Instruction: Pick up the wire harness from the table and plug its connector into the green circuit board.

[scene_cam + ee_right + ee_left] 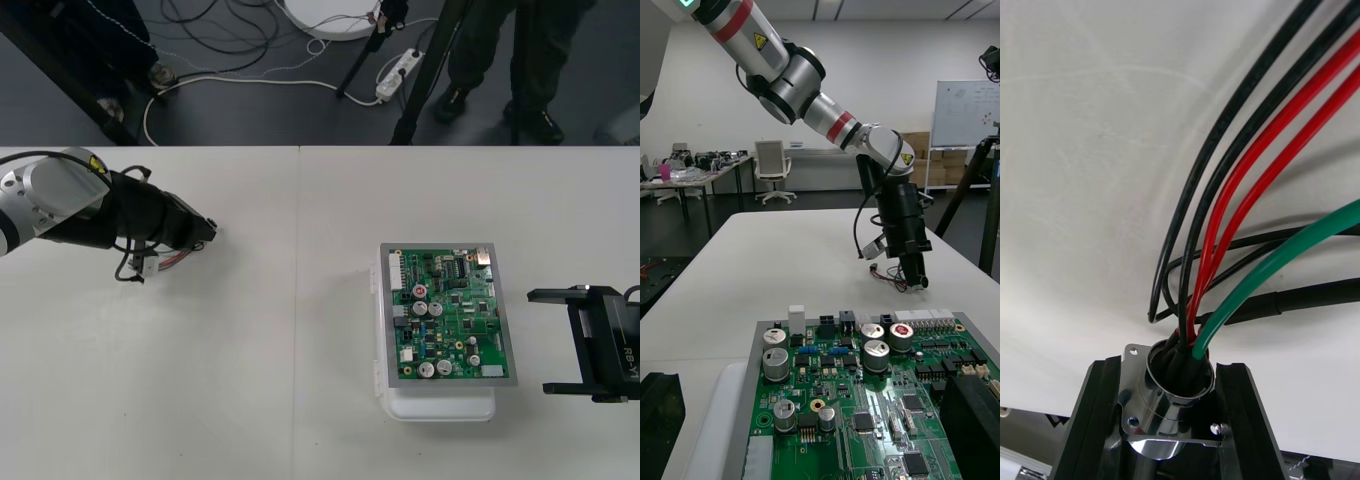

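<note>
Left wrist view: the left claw (pixel 1169 409) is clenched on the harness (pixel 1225 202) by its metal socket (pixel 1161 424), with wires looping free over the bench (pixel 1075 150). This is well left of the board (pixel 450 315). The right claw (pixel 562 340) stands released just right of the board. Likely trouble: with the socket end gripped, the loose wires may swing or snag, and the round socket may twist between the fingers.

The left arm (pixel 60 200) reaches in low from the left with its wrist stretched toward the right. The left gripper (pixel 205 232) tips downward, its fingers (pixel 1088 431) clamped on the socket (pixel 1169 409). The right gripper (pixel 538 341) waits level at the right side, fingers (pixel 555 294) spread wide and pointing left.
</note>
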`<state>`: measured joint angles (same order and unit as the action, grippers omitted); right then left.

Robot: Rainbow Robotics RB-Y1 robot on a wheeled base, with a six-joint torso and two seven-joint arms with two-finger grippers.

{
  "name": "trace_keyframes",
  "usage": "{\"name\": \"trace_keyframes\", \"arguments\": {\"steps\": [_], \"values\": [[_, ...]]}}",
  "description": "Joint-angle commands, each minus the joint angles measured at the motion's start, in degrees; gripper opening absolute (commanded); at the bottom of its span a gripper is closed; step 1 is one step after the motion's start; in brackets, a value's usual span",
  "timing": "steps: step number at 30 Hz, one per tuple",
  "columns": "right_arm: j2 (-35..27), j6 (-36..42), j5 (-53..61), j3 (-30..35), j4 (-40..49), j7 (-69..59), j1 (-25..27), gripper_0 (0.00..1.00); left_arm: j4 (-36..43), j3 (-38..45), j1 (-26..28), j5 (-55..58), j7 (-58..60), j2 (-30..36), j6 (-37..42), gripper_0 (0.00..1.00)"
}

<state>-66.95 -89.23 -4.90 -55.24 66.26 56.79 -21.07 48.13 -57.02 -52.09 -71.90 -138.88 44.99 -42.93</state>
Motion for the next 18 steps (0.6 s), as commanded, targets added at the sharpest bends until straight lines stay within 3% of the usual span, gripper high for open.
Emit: {"name": "trace_keyframes", "arguments": {"steps": [1, 18], "values": [[-1.9, -0.8, 0.0, -0.1, 0.7, 2.0, 0.7, 1.00, 0.3, -0.5, -2.6, 3.5, -4.8, 3.7, -5.2, 0.00], [-1.9, -0.8, 0.0, -0.1, 0.7, 2.0, 0.7, 1.00, 8.4, -0.3, -1.4, 5.6, 13.6, 10.9, -10.5, 0.00]]}}
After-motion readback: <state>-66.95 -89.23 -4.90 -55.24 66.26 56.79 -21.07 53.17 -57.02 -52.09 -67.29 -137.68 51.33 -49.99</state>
